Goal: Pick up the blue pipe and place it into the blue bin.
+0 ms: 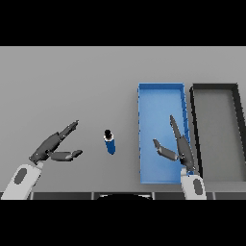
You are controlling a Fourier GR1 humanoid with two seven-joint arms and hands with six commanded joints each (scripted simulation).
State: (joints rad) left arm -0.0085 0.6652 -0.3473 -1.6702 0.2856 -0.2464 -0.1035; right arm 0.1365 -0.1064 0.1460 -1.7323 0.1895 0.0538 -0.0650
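Observation:
The blue pipe [110, 142] stands upright on the grey table, a short blue cylinder with a dark top, just left of the blue bin [161, 98]. The bin is a long shallow blue tray, and nothing shows inside it. My right hand [179, 146] hovers over the bin's near right part, fingers straight and thumb spread toward the pipe, holding nothing. My left hand [52, 146] is at the left of the pipe, apart from it, fingers straight and pointing up-right, thumb out.
A dark grey bin [238, 129] lies right beside the blue bin, at the table's right side. The table's near edge runs just below both hands.

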